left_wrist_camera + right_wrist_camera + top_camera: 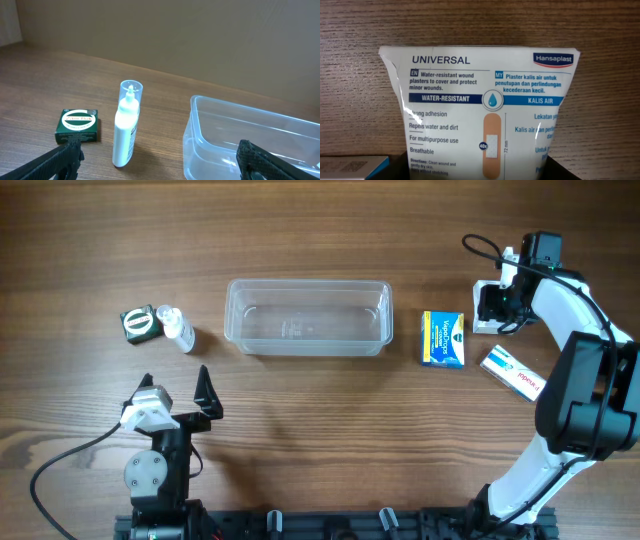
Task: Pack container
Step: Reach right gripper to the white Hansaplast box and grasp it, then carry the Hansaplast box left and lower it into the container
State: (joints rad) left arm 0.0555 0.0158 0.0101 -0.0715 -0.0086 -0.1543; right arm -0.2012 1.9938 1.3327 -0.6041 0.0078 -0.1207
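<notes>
The clear plastic container (232,320) stands empty at the table's middle; its left end shows in the left wrist view (225,130). My left gripper (175,375) is open and empty in front of it, to the left (160,152). My right gripper (495,305) is at the far right, shut on a white Hansaplast plaster pack (480,90), whose sides narrow between the fingers (477,165). The pack's edge shows under the gripper in the overhead view (482,326).
A blue-and-yellow carton (442,339) lies right of the container. A white box with red print (512,372) lies further right. A dark green box (139,323) (76,125) and a white dropper bottle (178,329) (125,130) lie left of the container.
</notes>
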